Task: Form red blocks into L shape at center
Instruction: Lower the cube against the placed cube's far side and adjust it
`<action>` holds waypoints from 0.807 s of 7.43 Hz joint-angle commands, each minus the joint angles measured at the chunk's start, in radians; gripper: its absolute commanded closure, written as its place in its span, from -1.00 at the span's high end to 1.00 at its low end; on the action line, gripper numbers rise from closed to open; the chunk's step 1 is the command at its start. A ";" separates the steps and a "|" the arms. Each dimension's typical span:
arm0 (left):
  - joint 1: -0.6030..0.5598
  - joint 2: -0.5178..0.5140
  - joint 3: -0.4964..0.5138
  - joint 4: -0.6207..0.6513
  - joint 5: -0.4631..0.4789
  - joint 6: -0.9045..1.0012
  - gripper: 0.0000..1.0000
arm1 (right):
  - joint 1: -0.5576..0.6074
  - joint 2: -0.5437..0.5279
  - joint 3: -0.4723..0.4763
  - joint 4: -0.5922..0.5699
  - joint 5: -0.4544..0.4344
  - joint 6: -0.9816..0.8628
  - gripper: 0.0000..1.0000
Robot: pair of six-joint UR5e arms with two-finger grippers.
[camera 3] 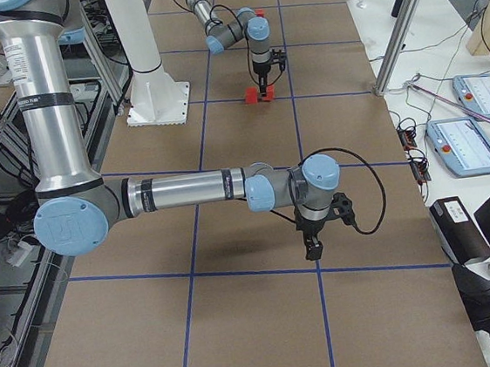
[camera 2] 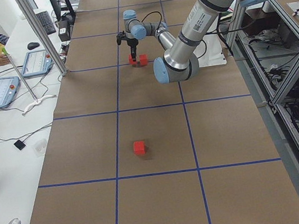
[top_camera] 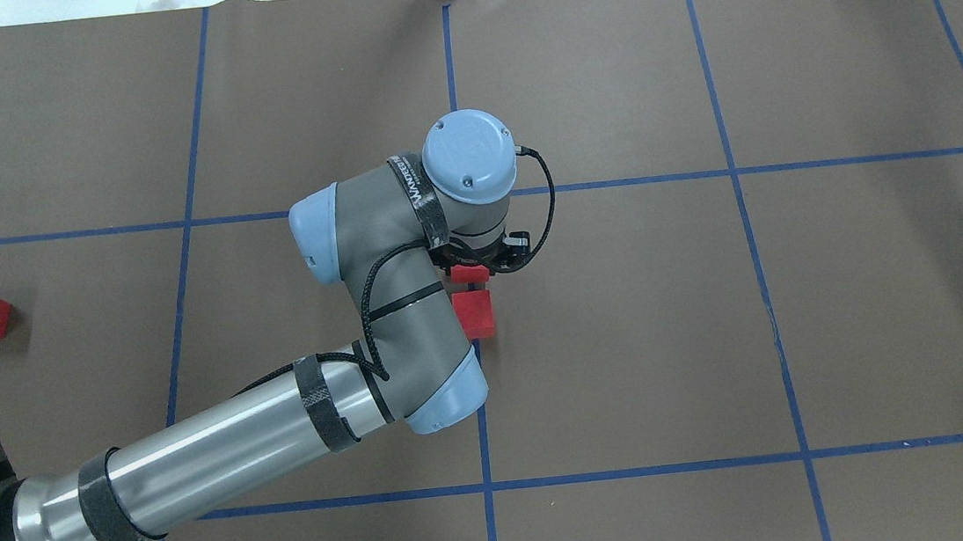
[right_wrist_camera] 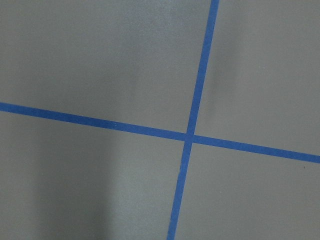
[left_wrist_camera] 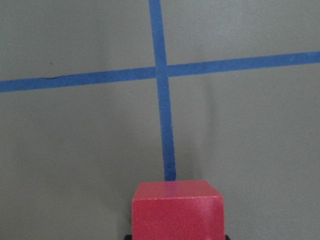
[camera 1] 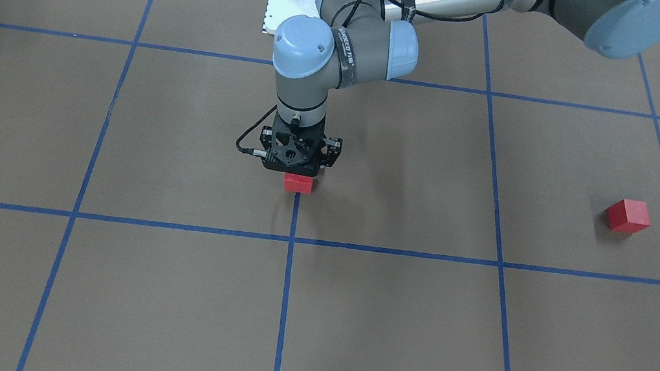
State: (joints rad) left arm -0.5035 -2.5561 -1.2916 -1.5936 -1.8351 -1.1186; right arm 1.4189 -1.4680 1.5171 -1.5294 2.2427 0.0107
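My left gripper (camera 1: 298, 173) is closed snug on one block (camera 1: 297, 183) at the center (camera 1: 297, 213) — the second block (top_camera: 475, 315) sits just behind my hand, so they begin the L. The third block (camera 1: 628, 216) lies far to my hand's left.

The table (camera 1: 386, 338) is covered with a brown, paper-like sheet, matt and smooth. Blue tape (camera 1: 283, 309) with a faint sheen crosses it. The red block (camera 1: 628, 216) at three o'clock has plain, smooth, matt faces. The arm's tube (top_camera: 217, 455) is bright polished metal. Its joints are dull grey with pale blue plastic caps (top_camera: 468, 155).
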 commanded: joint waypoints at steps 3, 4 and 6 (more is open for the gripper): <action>0.000 0.002 0.000 0.000 -0.001 0.000 -0.78 | 0.000 0.000 0.000 0.000 -0.002 -0.002 1.00; 0.000 0.004 0.000 -0.002 -0.003 -0.001 -0.73 | 0.000 0.000 0.000 0.000 -0.002 0.000 1.00; 0.000 0.005 0.000 -0.005 -0.003 -0.017 -0.71 | 0.000 0.000 0.000 0.000 -0.002 0.000 1.00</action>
State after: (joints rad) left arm -0.5031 -2.5518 -1.2923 -1.5965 -1.8368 -1.1291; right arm 1.4190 -1.4680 1.5171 -1.5287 2.2412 0.0106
